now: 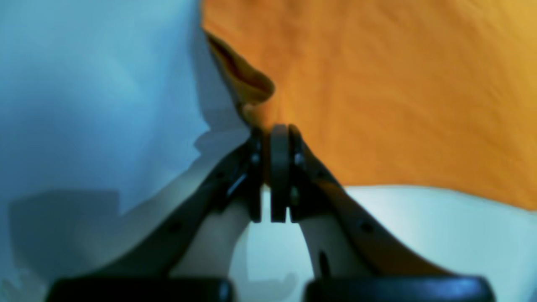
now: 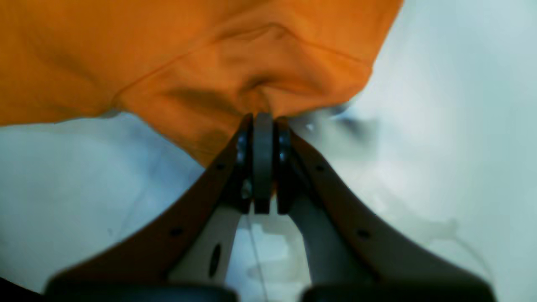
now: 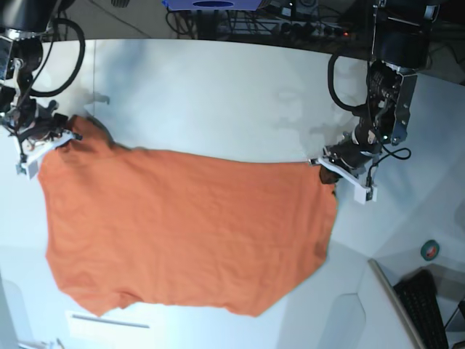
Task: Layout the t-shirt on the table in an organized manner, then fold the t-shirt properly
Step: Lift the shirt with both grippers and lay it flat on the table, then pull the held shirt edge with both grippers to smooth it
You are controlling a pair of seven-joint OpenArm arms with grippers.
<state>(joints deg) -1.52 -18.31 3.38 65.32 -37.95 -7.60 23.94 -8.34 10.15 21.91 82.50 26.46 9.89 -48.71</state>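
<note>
Two grippers are pinching one t-shirt [image 3: 182, 233] at opposite corners of its upper edge: the left gripper [image 1: 272, 130], its fingers [image 1: 280, 167] pressed together with orange cloth caught between the tips, is clamping a folded corner on the base view's right, while the right gripper [image 2: 262, 119], jaws likewise closed tight, is biting into a bunched, seamed fold of fabric on the base view's left. In the base view the left gripper [image 3: 328, 161] is sitting at the shirt's top right corner and the right gripper [image 3: 62, 136] at its top left, with the cloth stretching in a nearly straight line between them. The single orange garment is lying spread across the white table [image 3: 218, 94], its lower edge sagging in an uneven curve toward the near side. Two black arms are rising from the grippers toward the far edge of the table, each trailing a looped cable. One small round object [image 3: 431, 250], too small to identify, is resting at the right edge beside a dark keyboard [image 3: 429, 302].
</note>
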